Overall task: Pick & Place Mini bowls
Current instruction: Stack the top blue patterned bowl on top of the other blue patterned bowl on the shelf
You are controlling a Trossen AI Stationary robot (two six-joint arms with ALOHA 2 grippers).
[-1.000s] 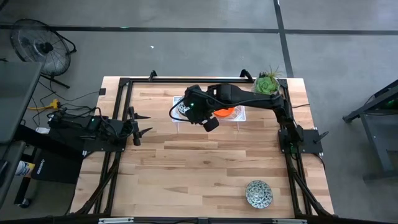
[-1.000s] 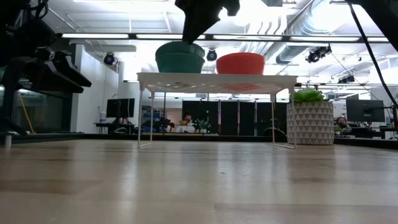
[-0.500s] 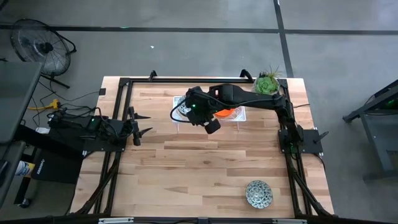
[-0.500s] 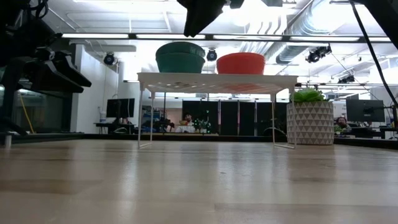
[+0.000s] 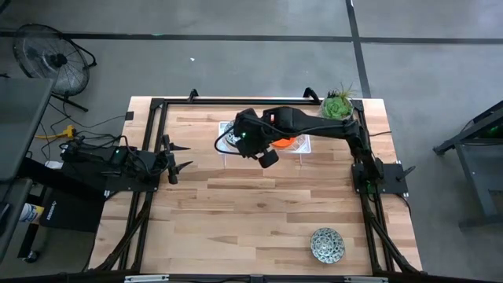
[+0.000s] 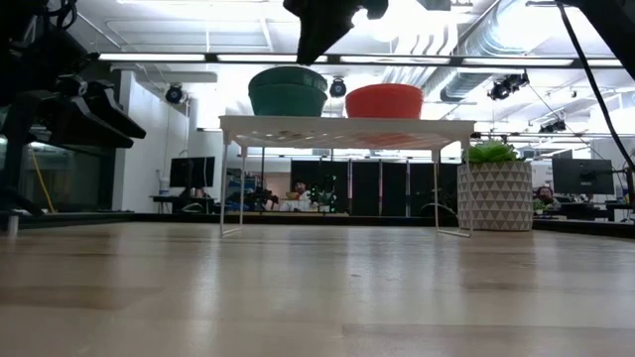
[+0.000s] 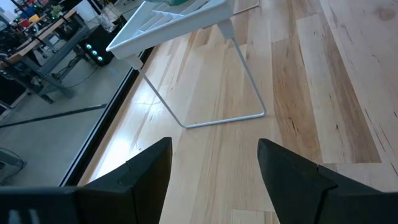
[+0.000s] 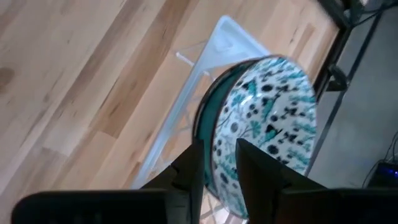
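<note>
A white wire rack point(image 6: 347, 127) stands at the table's far middle. On its left part sits a stack of mosaic mini bowls point(image 6: 287, 91), teal outside, also showing in the right wrist view as the mosaic bowls point(image 8: 267, 124). Orange mini bowls point(image 6: 384, 100) sit on its right part. One more mosaic bowl point(image 5: 326, 244) rests on the table near the right near corner. My right gripper point(image 6: 322, 30) hangs just above the mosaic stack, narrowly open, its fingers either side of the rim line without touching. My left gripper point(image 5: 177, 155) waits open at the table's left.
A pale patterned pot with a green plant point(image 6: 494, 188) stands at the table's far right, beside the rack. A black frame point(image 5: 157, 106) runs around the table's edges. Bare wood lies between the rack and the near edge point(image 5: 251, 212).
My right gripper has shifted a little, at the same height, by the rim of the mosaic bowl stack on the rack, and now hangs clear of it. The stack has stayed on the rack. The left arm has kept still.
</note>
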